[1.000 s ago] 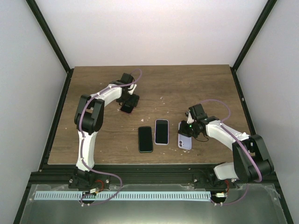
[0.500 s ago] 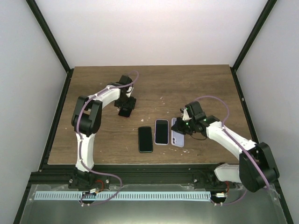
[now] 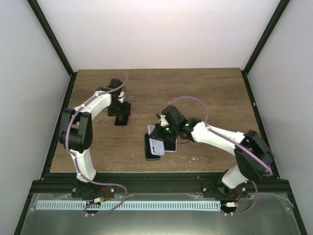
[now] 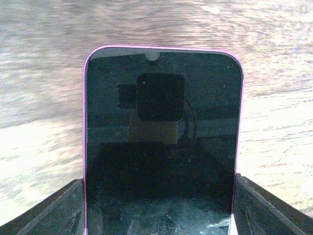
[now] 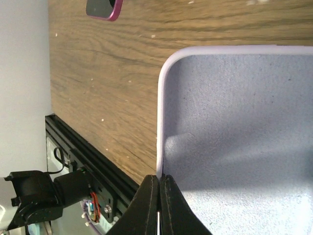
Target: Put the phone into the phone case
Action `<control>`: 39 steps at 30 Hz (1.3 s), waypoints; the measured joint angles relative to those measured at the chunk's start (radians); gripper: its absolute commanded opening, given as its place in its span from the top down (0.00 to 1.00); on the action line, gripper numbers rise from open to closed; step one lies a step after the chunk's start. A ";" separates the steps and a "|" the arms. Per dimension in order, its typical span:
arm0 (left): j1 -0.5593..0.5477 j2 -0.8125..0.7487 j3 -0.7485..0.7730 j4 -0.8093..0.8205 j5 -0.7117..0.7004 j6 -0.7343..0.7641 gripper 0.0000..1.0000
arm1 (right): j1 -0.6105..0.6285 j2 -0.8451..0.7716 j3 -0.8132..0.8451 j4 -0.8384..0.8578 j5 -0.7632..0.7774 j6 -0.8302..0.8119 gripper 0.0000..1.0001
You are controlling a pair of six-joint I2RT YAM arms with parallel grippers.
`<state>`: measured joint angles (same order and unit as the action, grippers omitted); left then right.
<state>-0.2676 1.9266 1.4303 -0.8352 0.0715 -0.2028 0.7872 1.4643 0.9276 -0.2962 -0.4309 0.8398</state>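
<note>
My left gripper (image 3: 120,113) (image 4: 159,215) is shut on the sides of a dark-screened phone with a magenta edge (image 3: 121,119) (image 4: 161,137), low over the far left of the table. That phone's corner also shows in the right wrist view (image 5: 103,7). My right gripper (image 3: 164,131) (image 5: 160,193) is shut on the rim of a lavender phone case (image 3: 157,143) (image 5: 244,137), its grey felt lining facing the camera. The case hangs over a black phone (image 3: 148,154) and beside a lavender-edged phone (image 3: 171,143), both flat on the table.
The brown wooden table (image 3: 205,93) is bounded by a black frame; its front rail (image 5: 88,171) shows left of the case in the right wrist view. White walls stand on three sides.
My right arm has swung left with the case, from right of the two lying phones to over them. My left arm has moved left with the magenta phone.
</note>
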 measured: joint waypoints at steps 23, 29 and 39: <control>0.223 -0.317 -0.228 -0.003 0.167 -0.089 0.52 | 0.174 0.502 0.318 0.280 0.047 0.200 0.77; 0.222 -0.322 -0.263 0.026 0.236 -0.098 0.53 | 0.170 0.516 0.337 0.256 0.076 0.182 0.62; 0.209 -0.381 -0.412 0.080 0.351 -0.120 0.56 | 0.075 0.285 0.198 0.283 0.091 0.137 0.60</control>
<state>-0.0589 1.5452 1.0180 -0.7551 0.4221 -0.3225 0.8623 1.7493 1.1252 -0.0135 -0.3397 0.9764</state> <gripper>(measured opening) 0.765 0.398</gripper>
